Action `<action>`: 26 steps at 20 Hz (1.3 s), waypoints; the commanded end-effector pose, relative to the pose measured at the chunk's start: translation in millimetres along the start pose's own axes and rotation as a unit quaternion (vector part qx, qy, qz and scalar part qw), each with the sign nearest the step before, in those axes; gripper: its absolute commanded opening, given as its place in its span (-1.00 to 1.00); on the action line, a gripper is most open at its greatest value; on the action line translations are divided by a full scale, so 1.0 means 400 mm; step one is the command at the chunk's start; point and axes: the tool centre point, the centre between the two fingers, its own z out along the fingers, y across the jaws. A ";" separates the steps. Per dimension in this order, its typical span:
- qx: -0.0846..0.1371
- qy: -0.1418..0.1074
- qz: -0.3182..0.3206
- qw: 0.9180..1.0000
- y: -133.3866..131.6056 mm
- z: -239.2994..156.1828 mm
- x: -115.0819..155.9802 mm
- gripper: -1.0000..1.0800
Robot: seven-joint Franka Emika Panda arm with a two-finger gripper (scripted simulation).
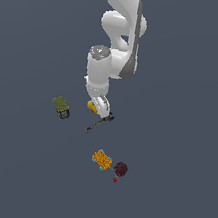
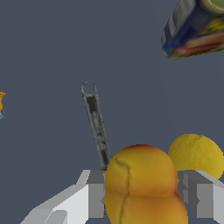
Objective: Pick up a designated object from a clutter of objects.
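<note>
The exterior view looks down from high and far. The wrist view sits close behind the fingers (image 2: 94, 199). Both share the wrench (image 1: 98, 123) (image 2: 96, 124).

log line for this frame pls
phase: grasp | gripper: fingers either side of orange-yellow fruit, closure unclear | yellow lump beside it | wrench behind
</note>
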 end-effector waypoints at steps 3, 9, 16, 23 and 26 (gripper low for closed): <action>-0.002 0.000 0.000 1.000 -0.034 -0.080 -0.035 -1.00; -0.004 -0.001 0.000 1.000 -0.086 -0.205 -0.090 -1.00; -0.007 -0.003 -0.001 1.000 -0.150 -0.351 -0.156 -1.00; -0.009 -0.006 -0.002 1.000 -0.219 -0.502 -0.223 -1.00; -0.010 -0.008 -0.002 1.000 -0.252 -0.570 -0.252 -1.00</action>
